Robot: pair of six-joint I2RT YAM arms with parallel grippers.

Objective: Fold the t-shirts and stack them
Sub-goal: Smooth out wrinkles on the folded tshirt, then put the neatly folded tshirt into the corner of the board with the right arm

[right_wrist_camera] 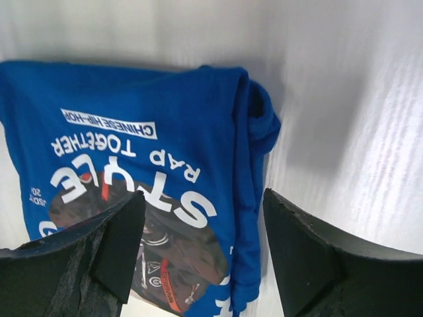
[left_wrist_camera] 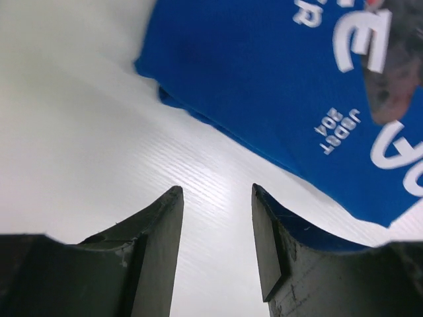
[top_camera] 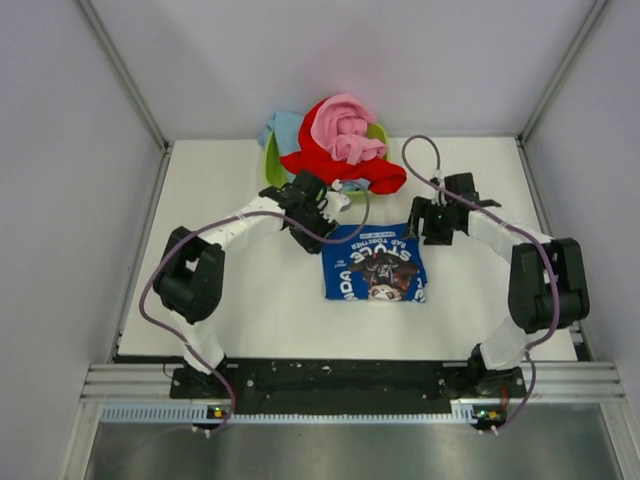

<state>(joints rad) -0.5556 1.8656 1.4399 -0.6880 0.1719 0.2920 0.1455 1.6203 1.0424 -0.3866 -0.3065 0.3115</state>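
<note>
One blue shirt (top_camera: 375,264) is laid folded; three shirts (top_camera: 338,140) are heaped in one tub (top_camera: 271,166). The fingers of left gripper (left_wrist_camera: 215,191) and right gripper (right_wrist_camera: 203,197) are spread, empty.

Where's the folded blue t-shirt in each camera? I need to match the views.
Top external: the blue t-shirt lies mid-picture, slightly right of centre.
Left wrist: it fills the upper right.
Right wrist: it covers the left and centre.
Shared landmark: its white lettering, visible in all three.
</note>
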